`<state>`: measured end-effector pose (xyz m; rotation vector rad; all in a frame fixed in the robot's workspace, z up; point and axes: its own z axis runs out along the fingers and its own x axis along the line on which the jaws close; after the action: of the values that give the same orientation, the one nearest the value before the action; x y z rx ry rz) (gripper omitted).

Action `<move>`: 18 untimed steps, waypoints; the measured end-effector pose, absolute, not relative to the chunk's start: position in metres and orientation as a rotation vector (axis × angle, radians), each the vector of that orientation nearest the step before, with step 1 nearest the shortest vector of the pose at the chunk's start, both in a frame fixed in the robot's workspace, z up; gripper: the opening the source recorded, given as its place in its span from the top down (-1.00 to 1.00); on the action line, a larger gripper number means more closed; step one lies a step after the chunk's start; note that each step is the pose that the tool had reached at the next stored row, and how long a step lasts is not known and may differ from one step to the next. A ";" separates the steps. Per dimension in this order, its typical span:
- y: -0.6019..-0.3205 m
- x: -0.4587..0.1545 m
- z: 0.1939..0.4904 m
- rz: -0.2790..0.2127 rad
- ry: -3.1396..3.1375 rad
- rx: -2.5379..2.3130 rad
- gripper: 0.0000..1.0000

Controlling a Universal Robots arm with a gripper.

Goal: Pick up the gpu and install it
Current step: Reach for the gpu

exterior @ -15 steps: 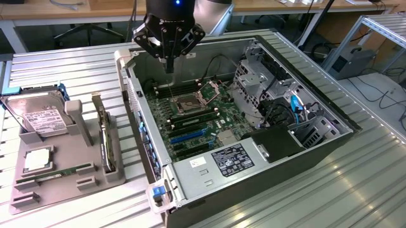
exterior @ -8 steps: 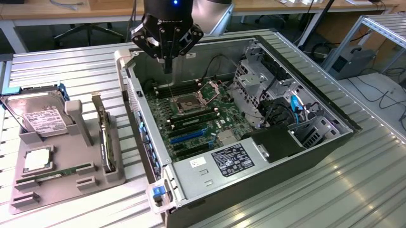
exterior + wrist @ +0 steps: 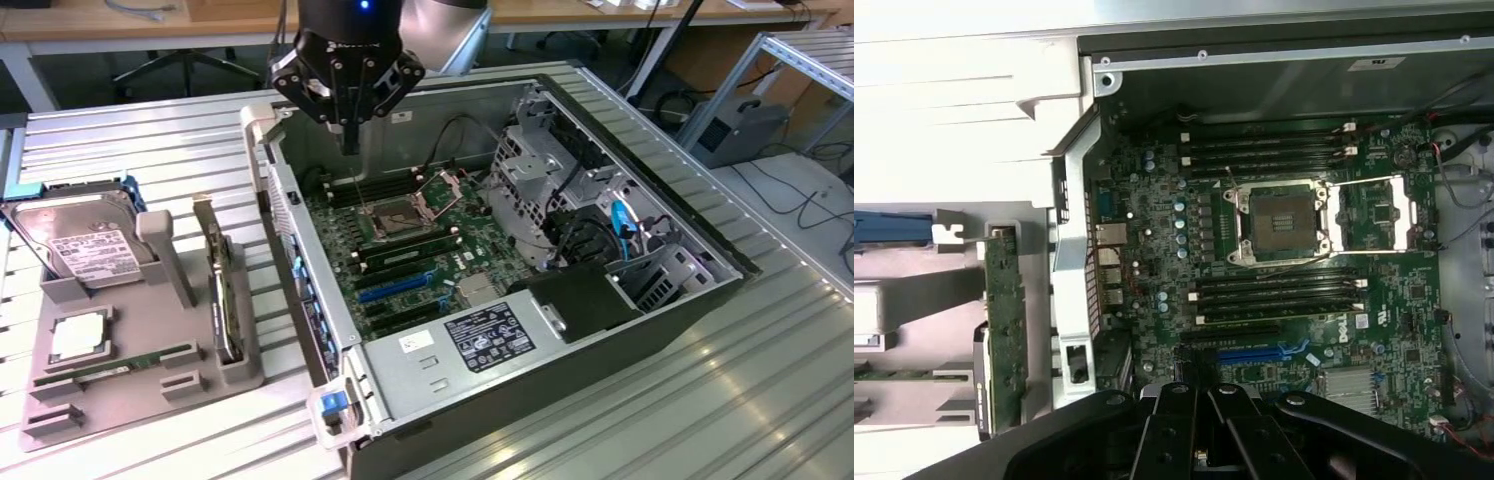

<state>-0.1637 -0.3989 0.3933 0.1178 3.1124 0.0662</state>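
The gpu (image 3: 223,295) stands on its long edge in a slot of the grey holder (image 3: 127,395), at the exterior view's left, outside the computer case. In the wrist view the gpu (image 3: 1006,325) appears as a narrow green board edge beside the case wall. My gripper (image 3: 350,146) hangs shut and empty above the far end of the open case, over the motherboard (image 3: 414,250) and well apart from the gpu. In the wrist view my gripper (image 3: 1201,398) has its black fingers pressed together, near the blue expansion slot (image 3: 1254,352).
The open case (image 3: 667,215) lies on a slatted metal table, with drive cages and cables at the exterior view's right. The CPU socket (image 3: 1282,220) is open. The holder also carries a hard drive (image 3: 83,245), a processor (image 3: 78,335) and a RAM stick (image 3: 118,367).
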 end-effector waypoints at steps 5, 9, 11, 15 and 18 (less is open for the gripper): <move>-0.399 -0.165 0.393 0.066 3.113 0.118 0.79; -0.399 -0.166 0.393 0.066 3.112 0.118 0.79; -0.399 -0.168 0.393 0.066 3.112 0.118 0.79; -0.399 -0.169 0.393 0.066 3.112 0.118 0.79; -0.399 -0.171 0.393 0.066 3.112 0.118 0.79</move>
<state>-0.1706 -0.3989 0.3932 0.1178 3.1125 0.0657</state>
